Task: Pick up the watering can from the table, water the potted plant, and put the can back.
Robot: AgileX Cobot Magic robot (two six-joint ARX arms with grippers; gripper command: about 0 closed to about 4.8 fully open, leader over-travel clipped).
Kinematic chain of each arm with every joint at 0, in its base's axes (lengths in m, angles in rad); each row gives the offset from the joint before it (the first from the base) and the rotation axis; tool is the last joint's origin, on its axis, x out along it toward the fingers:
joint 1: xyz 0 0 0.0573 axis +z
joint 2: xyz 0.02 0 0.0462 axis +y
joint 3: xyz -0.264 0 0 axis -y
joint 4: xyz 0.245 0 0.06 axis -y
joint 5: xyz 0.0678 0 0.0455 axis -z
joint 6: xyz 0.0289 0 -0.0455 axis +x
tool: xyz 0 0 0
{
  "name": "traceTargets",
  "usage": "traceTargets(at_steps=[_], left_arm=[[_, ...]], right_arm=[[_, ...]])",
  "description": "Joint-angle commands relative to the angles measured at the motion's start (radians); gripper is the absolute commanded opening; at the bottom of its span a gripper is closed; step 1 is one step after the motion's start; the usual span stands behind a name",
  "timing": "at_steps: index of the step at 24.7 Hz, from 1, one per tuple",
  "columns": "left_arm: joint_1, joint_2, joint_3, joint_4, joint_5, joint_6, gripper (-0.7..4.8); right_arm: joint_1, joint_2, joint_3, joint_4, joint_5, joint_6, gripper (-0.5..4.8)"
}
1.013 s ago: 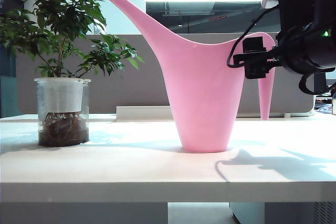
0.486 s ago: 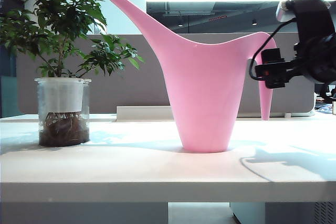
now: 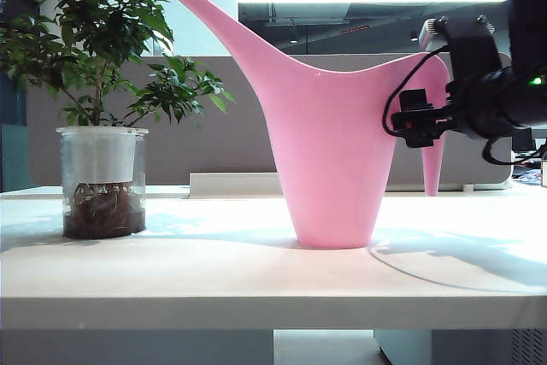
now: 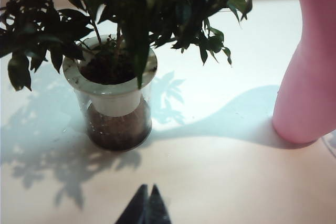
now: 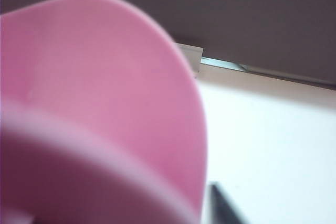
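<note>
Watering can (image 3: 333, 151): smooth, stiff, top-heavy plastic, likely slippery; take the arched handle beside right gripper (image 3: 416, 126), fingers open, nothing held; left gripper (image 4: 145, 206) fingers closed, empty.

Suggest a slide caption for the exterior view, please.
Right hand nears the pink watering can beside the potted plant.

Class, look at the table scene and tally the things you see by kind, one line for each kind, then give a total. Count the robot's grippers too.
Watering can: 1
Potted plant: 1
Table: 1
Grippers: 2, left gripper near the plant, right gripper at the can's handle
Total: 5
</note>
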Motion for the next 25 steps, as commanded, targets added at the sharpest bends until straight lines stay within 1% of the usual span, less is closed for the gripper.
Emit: traceTargets(at_steps=[1, 3, 6, 7, 8, 10, 11, 13, 14, 15, 16, 19, 21, 23, 25], left_arm=[[0.000, -0.001, 0.007, 0.010, 0.002, 0.004, -0.05], [0.000, -0.001, 0.007, 0.010, 0.002, 0.004, -0.05], [0.000, -0.001, 0.007, 0.010, 0.002, 0.003, -0.05], [0.000, -0.001, 0.007, 0.009, 0.002, 0.004, -0.05], [0.000, -0.001, 0.007, 0.010, 0.002, 0.004, -0.05], [0.000, -0.001, 0.007, 0.010, 0.002, 0.004, -0.05], [0.000, -0.001, 0.007, 0.009, 0.002, 0.004, -0.05], [0.000, -0.001, 0.007, 0.009, 0.002, 0.004, -0.05], [0.000, -0.001, 0.007, 0.009, 0.002, 0.004, -0.05], [0.000, -0.001, 0.007, 0.009, 0.002, 0.003, -0.05], [0.000, -0.001, 0.007, 0.009, 0.002, 0.004, -0.05], [0.000, -0.002, 0.007, 0.009, 0.002, 0.003, -0.05], [0.000, -0.002, 0.007, 0.010, 0.002, 0.003, -0.05], [0.000, -0.002, 0.007, 0.010, 0.002, 0.004, -0.05], [0.000, -0.002, 0.007, 0.010, 0.002, 0.004, -0.05]], right_arm=[[0.001, 0.000, 0.025, 0.010, -0.003, -0.001, 0.55], [0.001, -0.020, 0.029, 0.014, -0.002, -0.002, -0.07], [0.003, -0.106, 0.040, 0.007, 0.053, -0.043, -0.07], [0.003, -0.164, 0.062, -0.022, 0.066, -0.066, -0.07], [0.003, -0.200, 0.087, -0.057, 0.066, -0.079, -0.07], [0.003, -0.273, 0.185, -0.195, 0.066, -0.136, -0.07], [0.008, -0.298, 0.272, -0.301, 0.065, -0.192, -0.07], [0.021, -0.301, 0.386, -0.424, 0.066, -0.295, -0.07], [0.026, -0.300, 0.419, -0.462, 0.065, -0.327, -0.07], [0.043, -0.300, 0.477, -0.524, 0.066, -0.398, -0.07], [0.054, -0.299, 0.500, -0.543, 0.066, -0.437, -0.07], [0.107, -0.291, 0.576, -0.572, 0.117, -0.603, -0.07], [0.128, -0.278, 0.613, -0.574, 0.121, -0.661, -0.07], [0.154, -0.246, 0.662, -0.578, 0.169, -0.723, -0.07], [0.173, -0.216, 0.711, -0.605, 0.183, -0.779, -0.07]])
